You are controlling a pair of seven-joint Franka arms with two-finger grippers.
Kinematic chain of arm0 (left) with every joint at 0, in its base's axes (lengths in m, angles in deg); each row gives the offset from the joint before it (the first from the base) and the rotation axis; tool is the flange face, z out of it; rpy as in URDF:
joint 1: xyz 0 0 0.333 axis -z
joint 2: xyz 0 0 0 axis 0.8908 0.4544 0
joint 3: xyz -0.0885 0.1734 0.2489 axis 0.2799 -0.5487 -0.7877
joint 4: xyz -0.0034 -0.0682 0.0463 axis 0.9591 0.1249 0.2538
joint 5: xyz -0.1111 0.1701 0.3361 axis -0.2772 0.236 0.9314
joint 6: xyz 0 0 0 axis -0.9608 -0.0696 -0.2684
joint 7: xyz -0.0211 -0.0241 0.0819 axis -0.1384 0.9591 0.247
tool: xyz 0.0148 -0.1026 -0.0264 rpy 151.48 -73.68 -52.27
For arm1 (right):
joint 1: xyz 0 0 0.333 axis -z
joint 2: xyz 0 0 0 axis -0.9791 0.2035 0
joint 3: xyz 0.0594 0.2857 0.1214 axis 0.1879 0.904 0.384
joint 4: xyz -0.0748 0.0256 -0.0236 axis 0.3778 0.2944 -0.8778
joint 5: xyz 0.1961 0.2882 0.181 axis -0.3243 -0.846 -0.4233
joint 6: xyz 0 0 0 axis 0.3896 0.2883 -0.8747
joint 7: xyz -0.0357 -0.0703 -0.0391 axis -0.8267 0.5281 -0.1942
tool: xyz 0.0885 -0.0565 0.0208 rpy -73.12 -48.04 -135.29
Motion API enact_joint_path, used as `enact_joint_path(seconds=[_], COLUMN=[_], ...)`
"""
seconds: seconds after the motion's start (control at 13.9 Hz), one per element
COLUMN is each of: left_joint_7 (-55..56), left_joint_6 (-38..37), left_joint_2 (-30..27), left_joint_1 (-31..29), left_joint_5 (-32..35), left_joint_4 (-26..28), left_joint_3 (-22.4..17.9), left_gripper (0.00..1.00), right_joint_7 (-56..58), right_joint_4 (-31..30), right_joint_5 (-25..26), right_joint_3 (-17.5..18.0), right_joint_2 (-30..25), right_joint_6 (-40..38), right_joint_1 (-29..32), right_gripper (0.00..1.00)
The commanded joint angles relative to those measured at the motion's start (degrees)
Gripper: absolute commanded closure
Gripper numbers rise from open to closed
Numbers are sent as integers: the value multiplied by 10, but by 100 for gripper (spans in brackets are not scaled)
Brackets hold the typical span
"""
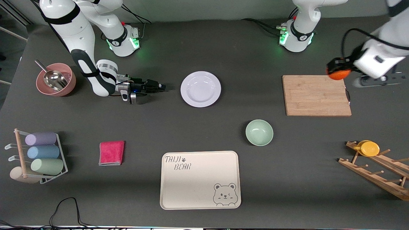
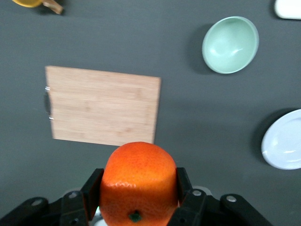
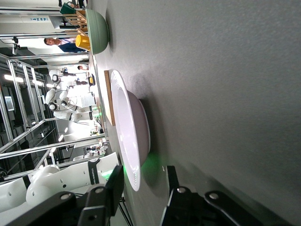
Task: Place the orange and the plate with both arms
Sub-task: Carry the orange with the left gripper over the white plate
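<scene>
The orange [image 1: 339, 74] is bright and dimpled, clamped in my left gripper [image 1: 338, 69], up in the air over the cutting board's [image 1: 316, 95] corner at the left arm's end. In the left wrist view the orange [image 2: 138, 181] fills the gap between the fingers [image 2: 92, 188]. The pale lavender plate [image 1: 200, 88] lies flat on the table between the two bases. My right gripper [image 1: 160, 86] is open, low over the table and level with the plate, a short gap from its rim. In the right wrist view the plate's rim [image 3: 134, 136] stands just ahead of the open gripper [image 3: 143, 183].
A mint-green bowl [image 1: 259, 132] and a cream bear-print tray [image 1: 199, 180] lie nearer the camera than the plate. A pink bowl with a metal scoop [image 1: 56, 80], a pink cloth [image 1: 111, 153] and a cup rack [image 1: 38, 156] are at the right arm's end. A wooden rack holds a yellow cup [image 1: 370, 148].
</scene>
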Motion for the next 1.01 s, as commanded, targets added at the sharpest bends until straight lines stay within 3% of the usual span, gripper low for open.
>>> enact_joint_path(seconds=[0.0, 0.14, 0.29, 0.72, 0.94], left_joint_7=[151, 255, 324, 498, 582], left_joint_6=[34, 75, 118, 277, 354], left_joint_2=[37, 70, 105, 220, 292], left_joint_1=[3, 11, 44, 187, 243], left_joint_5=[-17, -19, -17, -4, 66], left_joint_4=[-19, -19, -19, -18, -16], left_joint_3=[92, 161, 191, 191, 189], left_gripper=[100, 100, 100, 100, 100], right_joint_7=[19, 33, 36, 50, 64], right_joint_4=[8, 9, 9, 13, 16], right_joint_5=[-13, -13, -13, -14, -14], right_joint_3=[-1, -1, -1, 0, 0], right_joint_2=[15, 23, 26, 33, 34], right_joint_6=[-1, -1, -1, -1, -1], right_joint_1=[-1, -1, -1, -1, -2], right_gripper=[56, 56, 56, 56, 56])
